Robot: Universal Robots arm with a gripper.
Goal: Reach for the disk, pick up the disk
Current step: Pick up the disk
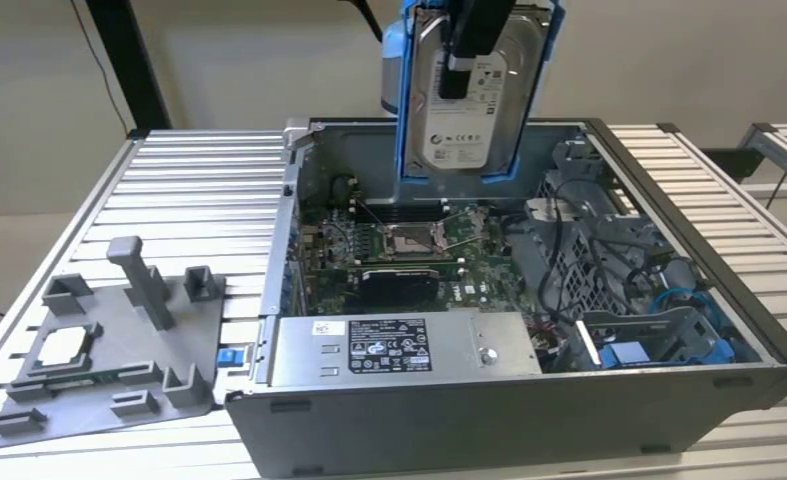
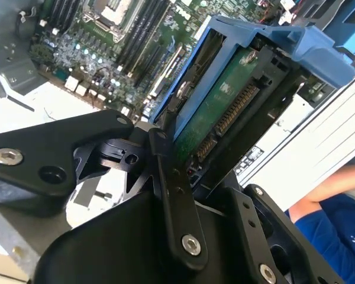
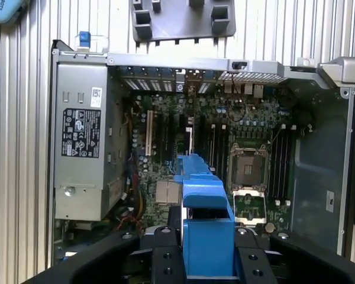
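Silver disk [image 1: 467, 85] in its blue bracket hangs upright above the open computer case [image 1: 713, 385], pinched by the gripper [image 2: 183, 171]. Pick-up looks done; any further lift must clear the case's rear rim.

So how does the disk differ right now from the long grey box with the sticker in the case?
The disk hangs upright above the open case, shut in the gripper; the grey box lies flat inside along the case's near wall. The disk has a blue bracket on its edges; the box is bare metal. The box is longer. Both are rectangular, metallic and labelled.
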